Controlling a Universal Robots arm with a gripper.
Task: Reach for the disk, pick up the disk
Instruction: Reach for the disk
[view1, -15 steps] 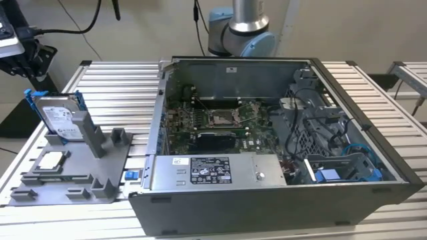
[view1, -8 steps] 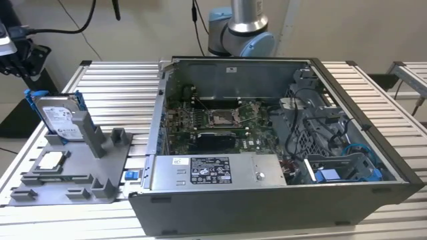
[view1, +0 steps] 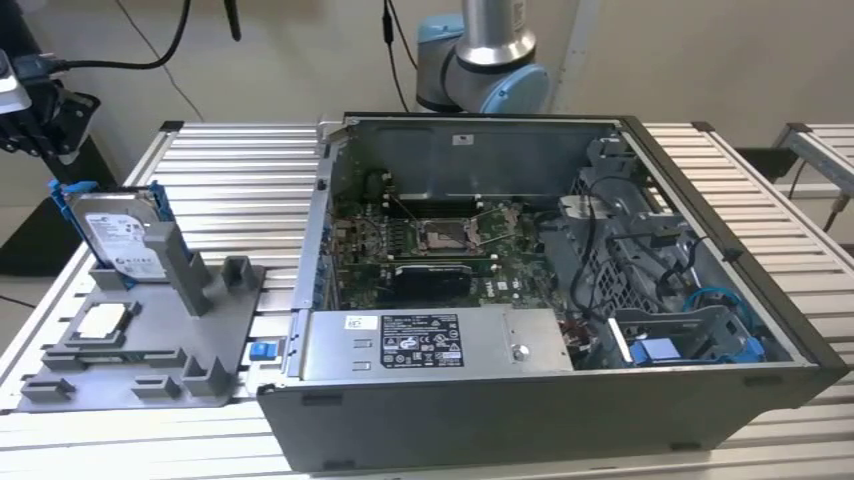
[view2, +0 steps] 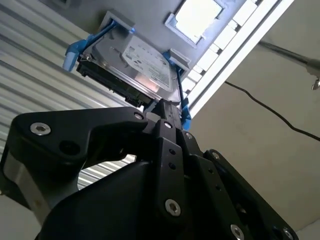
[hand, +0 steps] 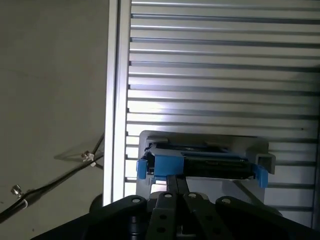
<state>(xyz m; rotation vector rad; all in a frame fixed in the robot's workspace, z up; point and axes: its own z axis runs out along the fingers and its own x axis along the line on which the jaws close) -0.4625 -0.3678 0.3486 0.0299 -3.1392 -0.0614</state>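
— Exterior view: how was the black gripper (view1: 60, 140) held?
— High, jaws pressed together, nothing gripped; the silver-grey, blue-railed rectangular disk (view1: 114, 235) was stood upright in a grey plastic holder (view1: 227, 320), near but untouched.

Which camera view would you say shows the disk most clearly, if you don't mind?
The second wrist view: the disk shows its labelled face and both blue rails up close. In the exterior view it stands upright in the grey holder at the exterior view's left; the first wrist view catches it edge-on.
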